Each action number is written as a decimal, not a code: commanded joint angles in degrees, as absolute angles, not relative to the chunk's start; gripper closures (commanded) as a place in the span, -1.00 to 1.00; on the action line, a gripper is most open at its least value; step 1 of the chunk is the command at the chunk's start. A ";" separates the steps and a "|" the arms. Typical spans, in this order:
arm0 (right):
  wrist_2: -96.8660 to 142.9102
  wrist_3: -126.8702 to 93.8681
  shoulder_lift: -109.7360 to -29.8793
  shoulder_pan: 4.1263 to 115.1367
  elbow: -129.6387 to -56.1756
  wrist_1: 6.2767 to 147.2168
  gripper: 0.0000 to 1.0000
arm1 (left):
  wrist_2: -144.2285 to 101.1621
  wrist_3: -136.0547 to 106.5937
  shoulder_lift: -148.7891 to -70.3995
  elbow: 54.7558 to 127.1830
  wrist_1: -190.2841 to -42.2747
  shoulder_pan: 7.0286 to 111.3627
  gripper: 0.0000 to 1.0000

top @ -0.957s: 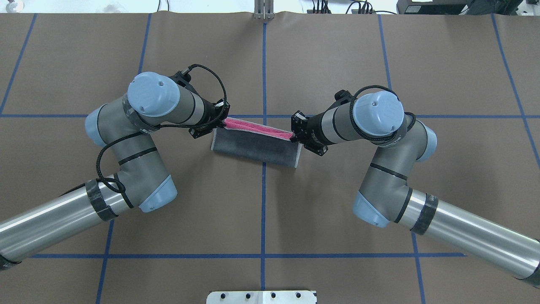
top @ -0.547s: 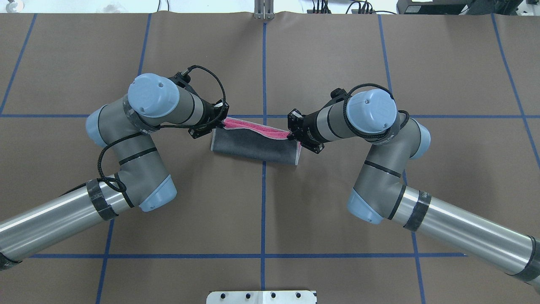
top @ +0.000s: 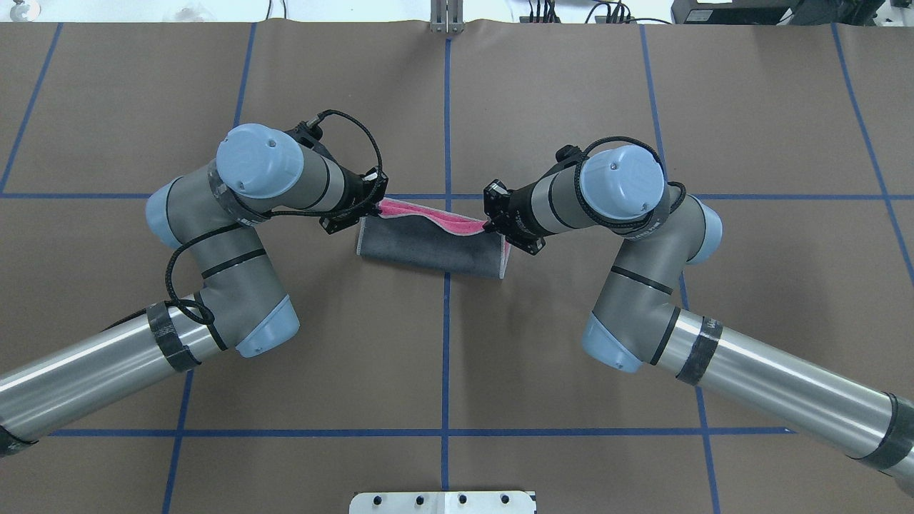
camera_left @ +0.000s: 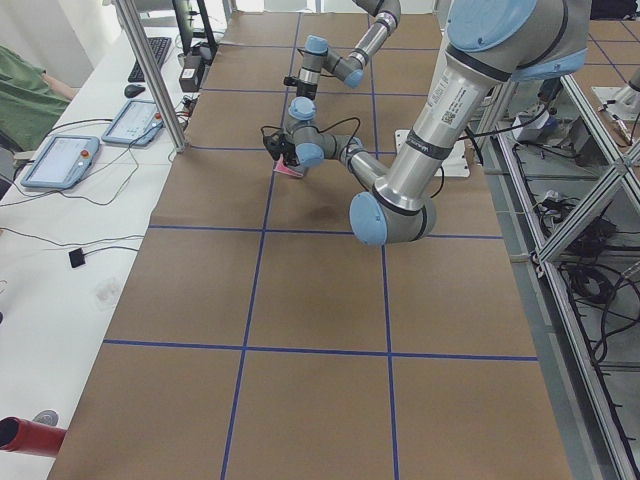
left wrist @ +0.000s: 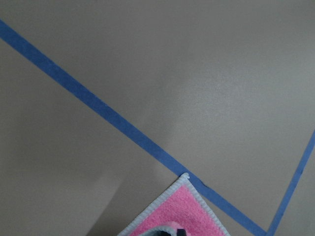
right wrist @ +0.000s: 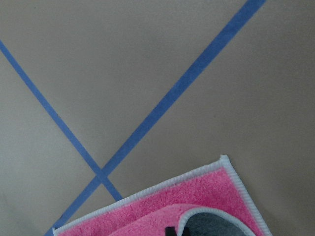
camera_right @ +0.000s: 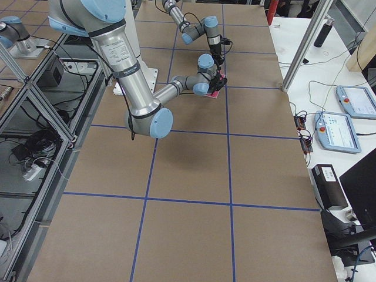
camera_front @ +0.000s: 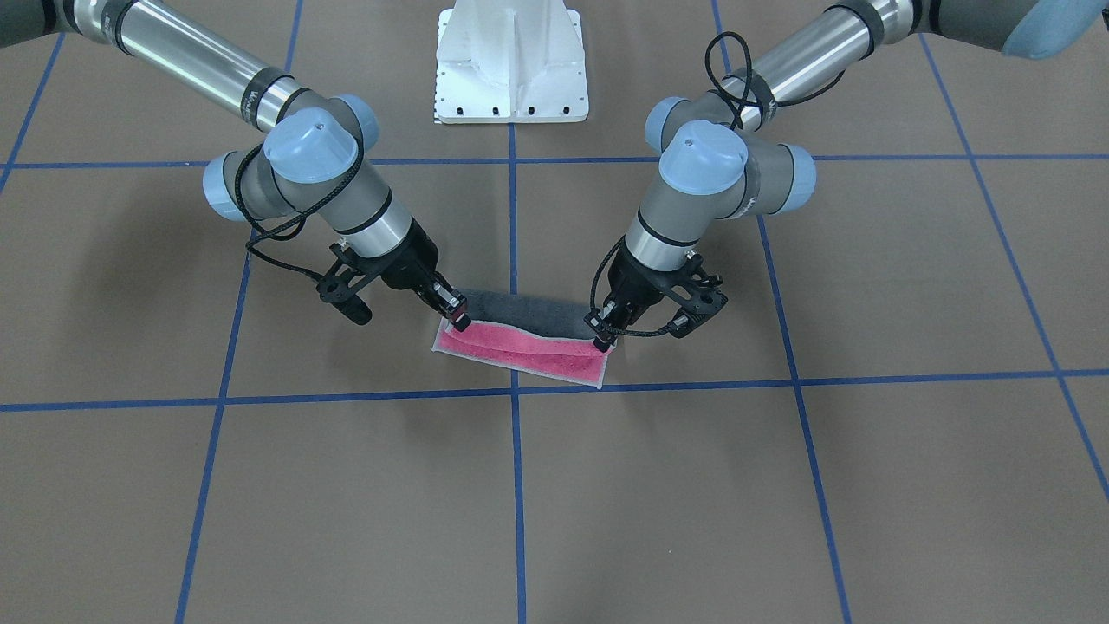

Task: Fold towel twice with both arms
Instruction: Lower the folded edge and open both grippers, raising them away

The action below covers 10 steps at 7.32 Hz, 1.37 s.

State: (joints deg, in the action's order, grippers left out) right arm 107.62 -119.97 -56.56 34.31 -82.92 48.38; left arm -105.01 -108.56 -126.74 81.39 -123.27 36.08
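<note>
The towel (top: 428,248) lies at the table's middle, folded over with the dark grey face up and a pink strip (top: 428,215) along its far edge. In the front-facing view the towel (camera_front: 520,354) shows pink with grey behind. My left gripper (top: 376,208) is shut on the lifted edge's left corner; it also shows in the front-facing view (camera_front: 602,340). My right gripper (top: 490,227) is shut on the right corner, also in the front-facing view (camera_front: 457,319). Both hold the edge just above the lower layer. The wrist views show pink corners (left wrist: 174,216) (right wrist: 167,206).
The white pedestal base (camera_front: 511,61) stands on the robot's side of the table (top: 443,502). Blue tape lines (top: 447,107) grid the brown table cover. Tablets (camera_left: 60,160) (camera_right: 338,129) and cables lie on side benches beyond the table's far edge.
My right arm has moved inward, toward the left arm, with the towel corner. The held pink edge has gone slack and sags in the middle. The left arm has barely moved.
</note>
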 commanded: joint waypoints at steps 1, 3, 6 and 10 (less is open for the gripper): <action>107.75 -119.97 -56.51 34.80 -82.88 48.43 -0.97 | -104.85 -108.90 -126.91 81.30 -123.22 35.95 -0.99; 108.02 -120.15 -56.51 35.77 -82.71 48.43 -0.98 | -104.85 -108.81 -126.74 80.95 -123.31 36.12 -1.00; 110.56 -119.71 -56.51 36.74 -83.05 48.60 -0.98 | -105.64 -108.20 -127.09 81.56 -123.22 37.78 -1.00; 112.41 -120.94 -57.04 34.29 -86.72 58.30 -0.96 | -116.25 -107.75 -127.09 81.65 -122.78 43.93 -1.00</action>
State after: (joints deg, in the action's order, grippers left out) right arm 111.89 -120.66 -57.07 35.55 -84.24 52.78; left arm -113.00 -107.82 -127.06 81.61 -122.95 42.04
